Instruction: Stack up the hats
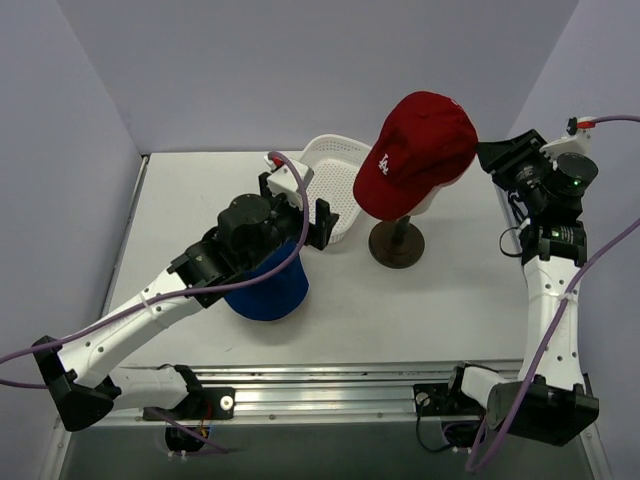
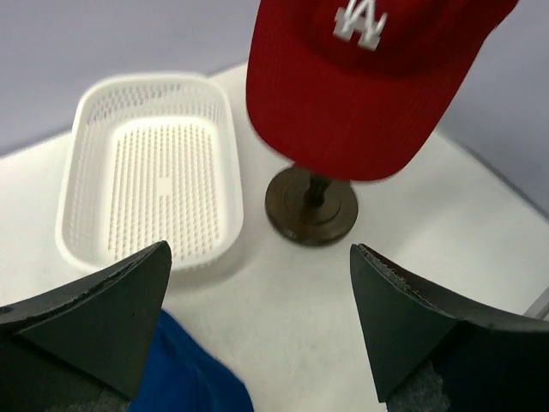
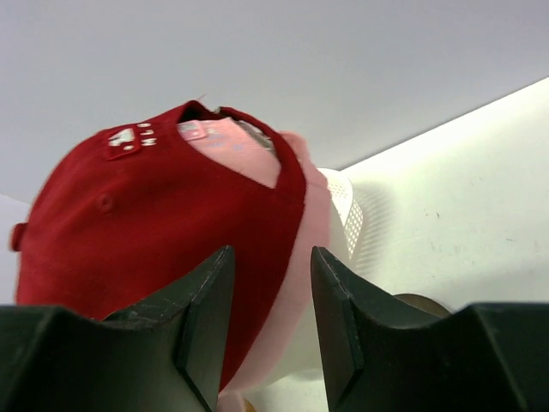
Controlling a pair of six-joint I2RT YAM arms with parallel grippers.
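A: Soft, even light from above. The white table [image 1: 430, 300] is bright, almost washed out, with only a faint shadow round the brown stand [image 2: 310, 206].
B: Overhead view's crisp. Up close, the left gripper's fingers [image 2: 94, 318] and dark red cap [image 2: 343, 112] go blurry.

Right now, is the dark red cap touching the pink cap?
Touching. The right wrist view shows the dark red cap seated directly over the pink cap. Pink fabric fills the red cap's back opening and runs along its lower edge with no gap.
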